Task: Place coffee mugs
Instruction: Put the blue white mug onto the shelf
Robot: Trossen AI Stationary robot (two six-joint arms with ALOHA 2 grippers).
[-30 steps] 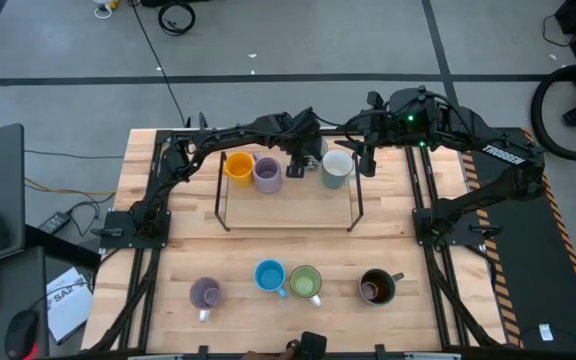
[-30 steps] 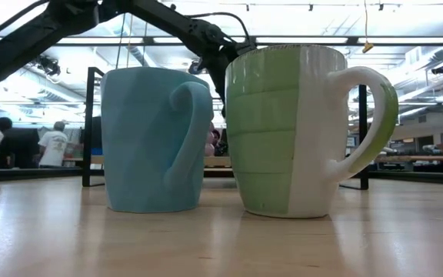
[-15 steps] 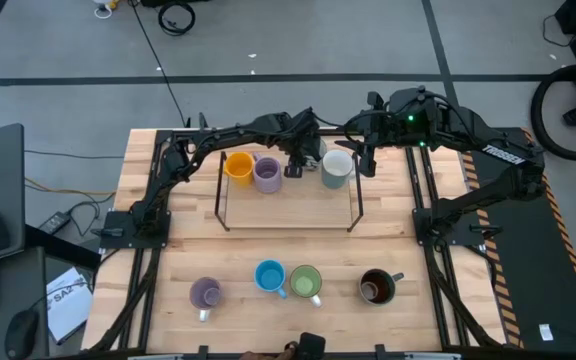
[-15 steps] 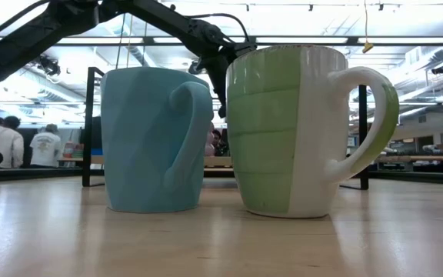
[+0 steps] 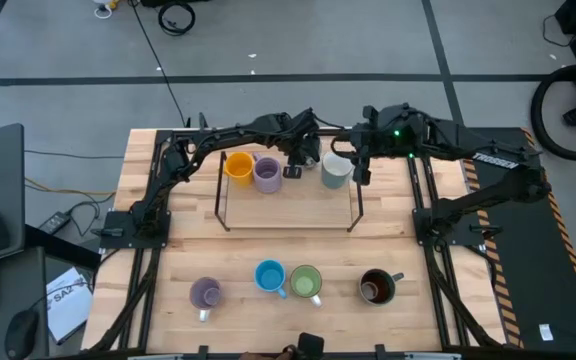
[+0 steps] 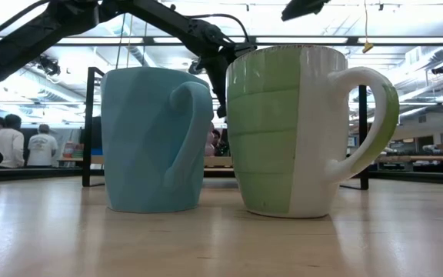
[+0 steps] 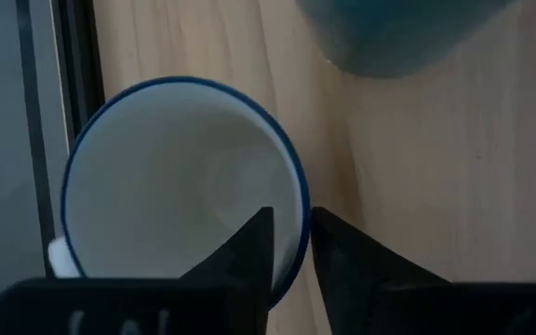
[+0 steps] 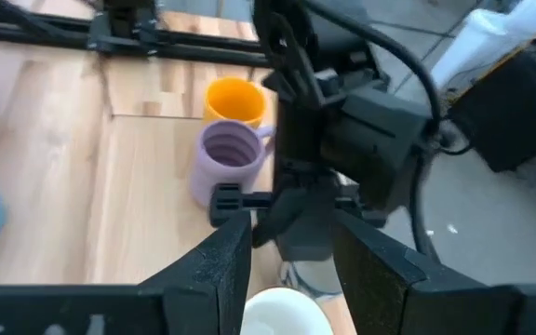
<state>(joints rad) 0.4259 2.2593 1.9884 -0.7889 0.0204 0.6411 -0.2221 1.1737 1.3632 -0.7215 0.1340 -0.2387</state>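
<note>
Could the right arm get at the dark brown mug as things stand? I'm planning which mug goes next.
Probably yes. The dark brown mug stands alone on the table's right side, nothing above it, handle outward. The right gripper is open beside the pale mug up at the rack.

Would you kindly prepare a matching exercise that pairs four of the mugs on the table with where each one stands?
Mugs:
1. orange mug
2. dark brown mug
3. blue mug
4. white blue-rimmed mug

Places:
A. front row, directly beside the green mug
B. its rim between the left tool fingers
C. inside the black frame, beside a lavender mug
D. right end of the front row

Pairs: 1-C, 2-D, 3-A, 4-B
</note>
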